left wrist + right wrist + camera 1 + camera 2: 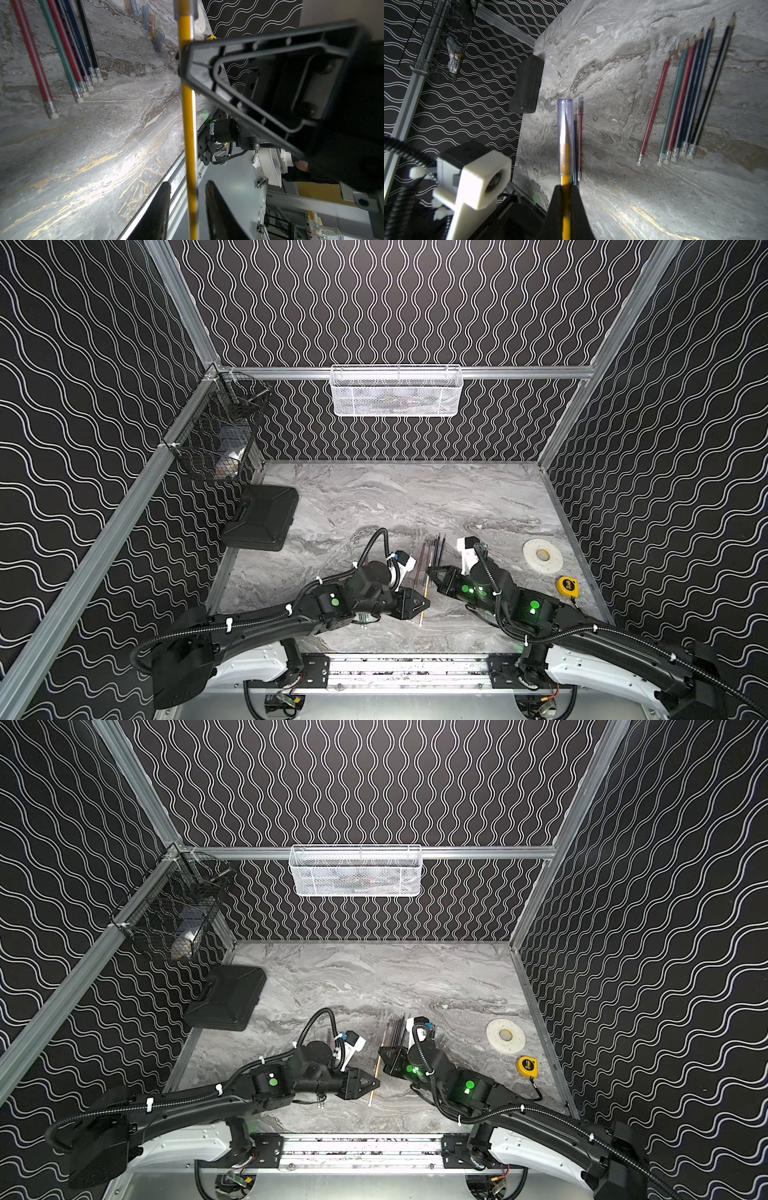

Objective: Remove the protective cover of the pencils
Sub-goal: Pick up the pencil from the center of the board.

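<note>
Between the pressed-together tips of the right pincer (565, 187), a yellow pencil (188, 124) is pinched by its shaft and held above the table. Its clear protective cover (565, 116) is seated over the point, beyond the grip. The other stretch of the shaft is straddled by the left pincer (188, 182), whose jaws are spread, with a gap seen on either side of the wood.

The step in hand is judged to be the uncapping of this one pencil, with the cover not yet drawn. For the next move, the bare shaft would have to be taken by the left pincer and let go by the right, leaving the right free to take the cover and pull it straight along the shaft. A sideways tug could snap so thin a pencil.

Nearby, a row of pencils (677, 101) is laid flat with sharpened points bared, and a few loose covers (157, 39) are scattered apart from them. Two more pencils (580, 141) are laid just past the held one, and a cover can be made out on the red one.

All of this is borne by a grey marble-patterned table (395, 497). A black case (262, 518) is set at its far left, and a tape roll (542, 556) and a yellow tape measure (567, 585) at its right. The space is enclosed by wave-patterned walls, with a white mesh basket (397, 391) and a black wire basket (220, 431) hung from the rails.
</note>
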`<state>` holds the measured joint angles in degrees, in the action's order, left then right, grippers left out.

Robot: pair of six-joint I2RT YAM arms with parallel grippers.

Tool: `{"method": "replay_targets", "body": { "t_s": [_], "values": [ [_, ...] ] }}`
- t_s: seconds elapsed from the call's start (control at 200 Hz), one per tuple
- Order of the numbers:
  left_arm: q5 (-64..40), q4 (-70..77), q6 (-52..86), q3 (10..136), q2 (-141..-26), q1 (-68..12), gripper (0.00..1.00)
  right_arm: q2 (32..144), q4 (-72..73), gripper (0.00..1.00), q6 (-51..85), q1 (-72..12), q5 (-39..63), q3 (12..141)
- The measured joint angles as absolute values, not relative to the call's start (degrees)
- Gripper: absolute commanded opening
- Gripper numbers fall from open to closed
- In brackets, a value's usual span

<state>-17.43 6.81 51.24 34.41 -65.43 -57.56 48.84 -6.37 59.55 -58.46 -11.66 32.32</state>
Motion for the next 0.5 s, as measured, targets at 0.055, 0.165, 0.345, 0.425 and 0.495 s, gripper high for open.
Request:
{"method": "replay_targets", "body": {
  "t_s": [0.055, 0.165, 0.345, 0.425, 0.495],
  "values": [
    [-17.34, 7.33, 51.27, 34.57, -65.71, -57.91, 0.33, 48.6, -7.29, 0.04, 60.36, -58.52, -12.84, 32.4],
    [-17.34, 7.84, 51.44, 34.98, -66.48, -58.59, 0.33, 48.4, -8.71, 0.04, 61.36, -58.67, -14.55, 32.4],
    [-16.78, 7.9, 51.44, 35.77, -67.53, -59.27, 0.33, 47.55, -10.63, 0.04, 63.31, -58.78, -17.08, 32.6],
    [-16.73, 7.95, 51.44, 35.97, -67.92, -59.31, 0.33, 46.81, -11.64, 0.04, 63.99, -58.78, -18.55, 32.93],
    [-16.73, 7.95, 51.44, 36.07, -68.36, -59.33, 0.33, 46.3, -12.14, 0.04, 64.42, -58.81, -19.57, 33.04]
  ]
}}
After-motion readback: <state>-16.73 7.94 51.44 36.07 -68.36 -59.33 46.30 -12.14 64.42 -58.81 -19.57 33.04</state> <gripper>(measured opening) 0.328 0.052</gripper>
